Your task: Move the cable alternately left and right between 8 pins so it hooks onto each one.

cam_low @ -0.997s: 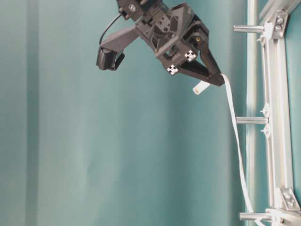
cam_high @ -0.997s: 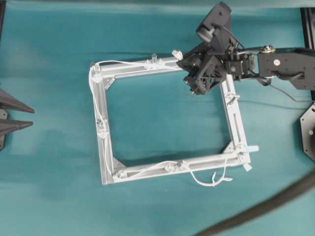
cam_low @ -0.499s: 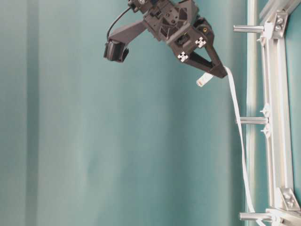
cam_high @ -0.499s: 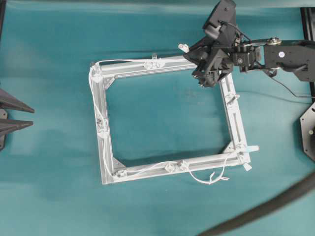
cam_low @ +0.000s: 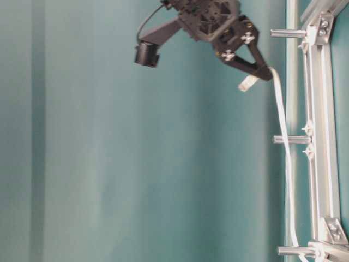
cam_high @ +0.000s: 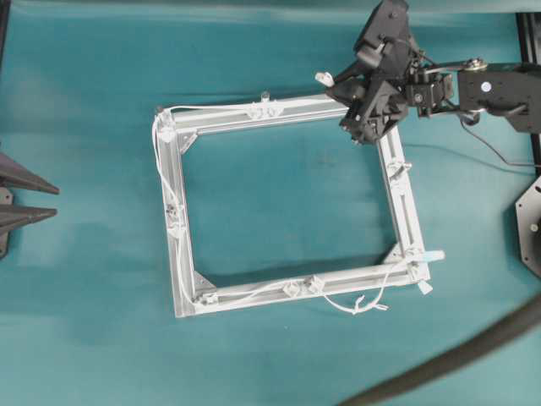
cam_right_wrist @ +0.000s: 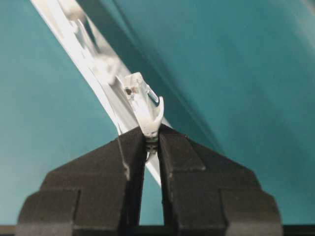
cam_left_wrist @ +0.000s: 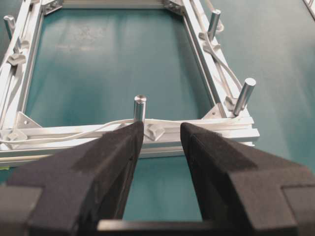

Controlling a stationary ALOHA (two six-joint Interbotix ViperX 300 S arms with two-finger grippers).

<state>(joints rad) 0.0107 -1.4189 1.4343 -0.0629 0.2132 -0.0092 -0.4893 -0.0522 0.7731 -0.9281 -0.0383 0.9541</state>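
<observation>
The right gripper (cam_high: pixel 359 100) hovered over the frame's (cam_high: pixel 179 245) far right corner, jaws pinched tight on the cable (cam_low: pixel 284 158) just behind its plug (cam_right_wrist: pixel 139 89). From our grip the cable trailed down along the far rail towards the far left corner. The pins (cam_low: pixel 290 140) stood below our hold. The left gripper (cam_left_wrist: pixel 161 142) waited parted and empty.

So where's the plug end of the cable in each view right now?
Overhead: plug sticks out just left of the right gripper, above the frame's top rail.
Table-level: plug juts from the gripper tips, raised off the frame.
Right wrist: plug pokes out past the shut fingers.
Left wrist: I can't pick it out.
Shared landmark: the right gripper's tips.
</observation>
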